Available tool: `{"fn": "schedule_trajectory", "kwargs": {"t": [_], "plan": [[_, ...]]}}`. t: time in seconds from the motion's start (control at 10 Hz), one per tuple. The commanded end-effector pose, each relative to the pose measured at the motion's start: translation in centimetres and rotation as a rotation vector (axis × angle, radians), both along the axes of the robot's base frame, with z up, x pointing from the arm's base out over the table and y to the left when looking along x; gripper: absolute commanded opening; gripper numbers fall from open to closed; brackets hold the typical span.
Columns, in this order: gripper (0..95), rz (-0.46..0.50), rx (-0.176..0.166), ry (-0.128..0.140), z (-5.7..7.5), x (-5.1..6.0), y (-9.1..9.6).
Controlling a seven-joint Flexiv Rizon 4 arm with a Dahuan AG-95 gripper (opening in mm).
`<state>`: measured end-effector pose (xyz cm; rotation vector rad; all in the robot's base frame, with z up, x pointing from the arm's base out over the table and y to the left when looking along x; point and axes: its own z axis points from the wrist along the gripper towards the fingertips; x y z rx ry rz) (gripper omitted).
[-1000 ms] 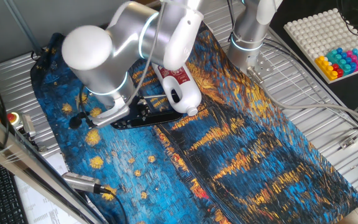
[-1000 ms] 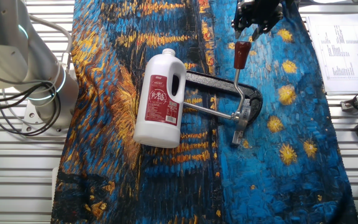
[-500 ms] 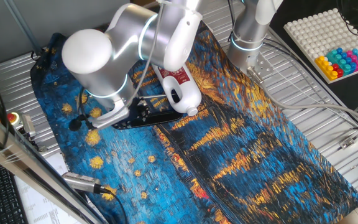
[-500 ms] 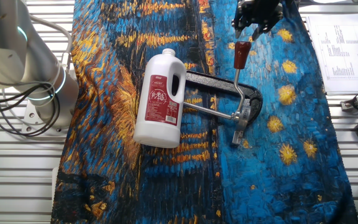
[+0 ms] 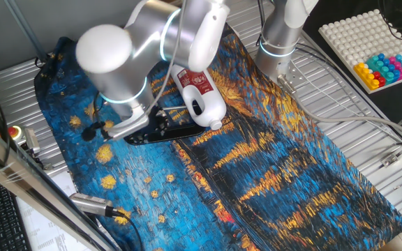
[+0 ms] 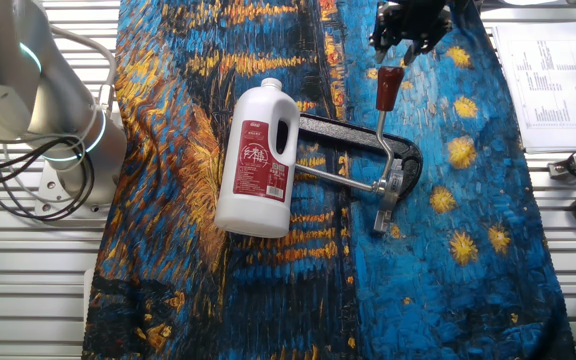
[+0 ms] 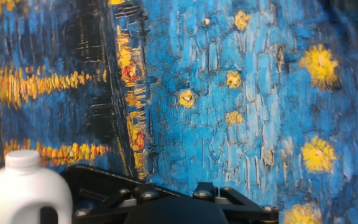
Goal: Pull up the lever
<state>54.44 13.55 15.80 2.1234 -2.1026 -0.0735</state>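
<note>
Hovering end effector [image 6: 405,40] nr lever [image 6: 384,105]

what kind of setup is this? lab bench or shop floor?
Most likely a robot lab bench. A painted-pattern cloth covers a slatted metal table, printed sheets lie at its edge, and a white peg board with colored pegs sits nearby. A lever on a black fixture looks like a test prop.

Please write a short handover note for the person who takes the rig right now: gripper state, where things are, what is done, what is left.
Gripper: just beyond the lever's knob, not gripping it; partly open.
Lever: on the black fixture, knob end toward the gripper, beside the white jug on the painted cloth.
Done: approach only.
Left: grasp the knob, pull the lever up.
</note>
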Motion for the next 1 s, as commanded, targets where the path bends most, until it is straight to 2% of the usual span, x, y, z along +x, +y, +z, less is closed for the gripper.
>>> {"fn": "schedule_trajectory", "kwargs": {"t": [0.1, 0.2, 0.4, 0.7, 1.0], "plan": [[38.0, -0.017, -0.025, -0.005, 0.0, -0.1, 0.2], [38.0, -0.009, -0.046, -0.007, 0.1, -0.8, 0.5], [38.0, -0.012, -0.051, -0.009, 0.1, -1.6, 0.3], [38.0, 0.01, -0.083, -0.012, -0.2, -2.4, -0.1], [38.0, 0.022, -0.12, -0.015, -0.2, -2.6, -0.3]]}}
